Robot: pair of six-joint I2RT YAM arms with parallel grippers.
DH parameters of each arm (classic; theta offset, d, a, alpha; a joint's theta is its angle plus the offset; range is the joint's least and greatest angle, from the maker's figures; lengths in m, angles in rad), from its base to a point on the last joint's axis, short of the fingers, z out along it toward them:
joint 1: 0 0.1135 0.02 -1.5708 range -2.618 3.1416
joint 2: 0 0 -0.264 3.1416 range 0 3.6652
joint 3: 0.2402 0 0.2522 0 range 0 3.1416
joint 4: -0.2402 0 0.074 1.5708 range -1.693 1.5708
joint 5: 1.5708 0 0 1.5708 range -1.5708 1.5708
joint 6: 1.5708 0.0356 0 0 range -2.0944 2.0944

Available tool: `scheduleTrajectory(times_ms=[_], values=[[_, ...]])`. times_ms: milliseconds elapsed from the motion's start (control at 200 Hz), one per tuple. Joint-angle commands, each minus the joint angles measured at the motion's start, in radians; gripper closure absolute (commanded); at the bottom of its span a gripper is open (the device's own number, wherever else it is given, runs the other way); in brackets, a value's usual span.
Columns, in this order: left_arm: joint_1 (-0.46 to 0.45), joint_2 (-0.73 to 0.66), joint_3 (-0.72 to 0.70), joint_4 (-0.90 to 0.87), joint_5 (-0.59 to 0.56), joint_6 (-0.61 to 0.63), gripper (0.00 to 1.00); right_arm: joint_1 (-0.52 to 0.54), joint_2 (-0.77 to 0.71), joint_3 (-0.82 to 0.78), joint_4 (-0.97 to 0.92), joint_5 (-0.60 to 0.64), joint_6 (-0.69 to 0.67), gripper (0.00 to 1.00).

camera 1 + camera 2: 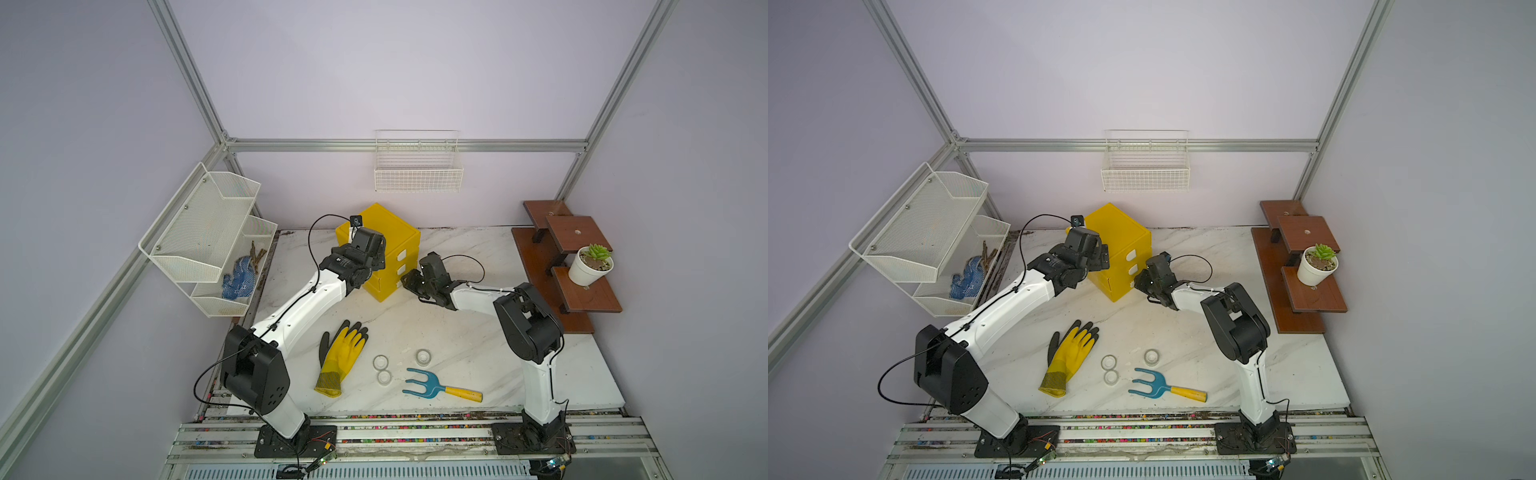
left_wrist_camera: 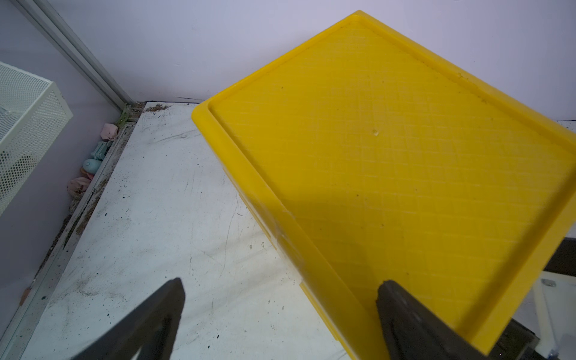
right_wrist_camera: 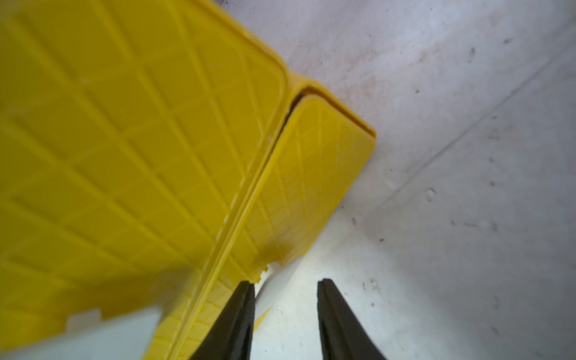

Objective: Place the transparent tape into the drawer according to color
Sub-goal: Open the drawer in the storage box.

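Marble tabletop (image 1: 457, 332), yellow drawer cabinet (image 1: 390, 232) at centre; wide-spread left gripper (image 2: 282, 280) astride its top edge, right gripper (image 3: 286, 280) part open at bottom white handle (image 3: 274, 274).

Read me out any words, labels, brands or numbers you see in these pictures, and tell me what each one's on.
None can be read.
Small white mark on the left arm: too small to read.
White handles on the yellow drawer cabinet: no writing shows.

soft even light, faint shadows; drawer unit (image 3: 124, 140) blurred in right wrist view.
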Motion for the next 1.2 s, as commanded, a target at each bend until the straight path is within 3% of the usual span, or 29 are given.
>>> scheduleTrajectory(times_ms=[0, 415, 660, 915, 1195], values=[[0.003, 0.032, -0.002, -0.066, 0.012, 0.026, 0.00, 0.005, -0.064, -0.082, -0.124, 0.016, -0.056, 0.62], [0.003, 0.045, 0.007, -0.067, 0.013, 0.034, 0.00, -0.019, -0.297, -0.284, -0.225, 0.049, -0.101, 0.62], [0.004, 0.039, 0.015, -0.066, 0.019, 0.039, 0.00, -0.023, -0.386, -0.324, -0.248, 0.068, -0.104, 0.61], [0.003, -0.008, 0.064, -0.080, 0.100, 0.050, 0.00, -0.020, -0.495, -0.293, -0.259, 0.043, -0.211, 0.46], [-0.013, -0.201, -0.008, -0.065, 0.223, 0.055, 0.00, 0.003, -0.595, -0.313, -0.362, -0.046, -0.337, 0.39]])
